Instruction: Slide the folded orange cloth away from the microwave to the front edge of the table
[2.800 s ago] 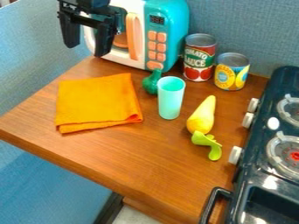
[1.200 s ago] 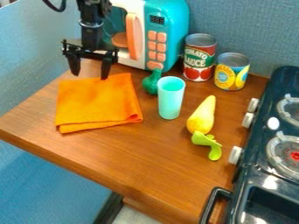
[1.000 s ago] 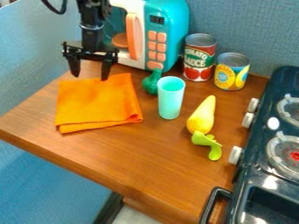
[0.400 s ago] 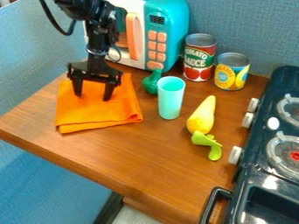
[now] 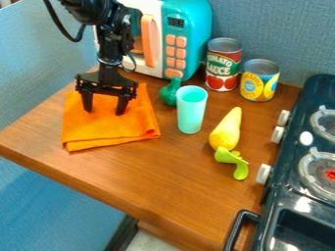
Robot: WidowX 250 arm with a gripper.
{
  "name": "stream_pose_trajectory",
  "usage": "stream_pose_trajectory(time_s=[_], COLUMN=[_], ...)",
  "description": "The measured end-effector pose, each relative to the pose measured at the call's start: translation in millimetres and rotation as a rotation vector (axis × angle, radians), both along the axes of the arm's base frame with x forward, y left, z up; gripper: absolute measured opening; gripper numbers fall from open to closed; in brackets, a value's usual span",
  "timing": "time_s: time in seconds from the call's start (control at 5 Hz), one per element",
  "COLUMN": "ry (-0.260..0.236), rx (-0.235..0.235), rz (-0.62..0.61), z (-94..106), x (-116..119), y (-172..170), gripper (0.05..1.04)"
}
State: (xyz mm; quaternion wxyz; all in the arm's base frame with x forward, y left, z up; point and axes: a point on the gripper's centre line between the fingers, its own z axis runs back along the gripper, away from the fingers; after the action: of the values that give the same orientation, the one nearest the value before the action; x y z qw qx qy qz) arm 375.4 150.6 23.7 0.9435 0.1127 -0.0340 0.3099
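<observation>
Above the orange cloth (image 5: 108,130), I'm holding the black hand (image 5: 104,112) with its two fingers spread wide and pointing down, and it is gripping nothing. Both fingertips are showing against the cloth, though I can't tell whether they are touching it or hovering just over it. Directly below the hand, the cloth is lying folded on the wooden surface (image 5: 163,181), its layered edge facing the camera. Behind the hand, a toy microwave (image 5: 187,19) is standing in teal and white, with peach buttons and a peach handle, and the arm is partly covering its front.

Off to the stove side of the hand, just past the cloth, a dark green bulb-shaped piece (image 5: 169,93) is resting near a pale turquoise cup (image 5: 190,112), which is standing upright. Farther out on that side, a yellow pear-shaped toy (image 5: 226,130) is lying with its rounded end by a light green curved piece (image 5: 237,164). Beyond the cup and away from the camera, a can with a red and green label (image 5: 222,66) is standing upright beside a shorter can with a yellow and blue label (image 5: 260,81). Farthest from the hand, a dark toy stove (image 5: 284,179) is sitting alongside the surface, its pale knobs facing the hand's side.
</observation>
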Motion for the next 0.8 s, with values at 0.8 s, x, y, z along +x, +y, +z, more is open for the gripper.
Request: stream_pose_trajectory(time_s=[0.8], ry=[0.187], rx=[-0.044], rz=[-0.341], z=[0.7], x=[-28.2], y=[-71.6], gripper=[1.001])
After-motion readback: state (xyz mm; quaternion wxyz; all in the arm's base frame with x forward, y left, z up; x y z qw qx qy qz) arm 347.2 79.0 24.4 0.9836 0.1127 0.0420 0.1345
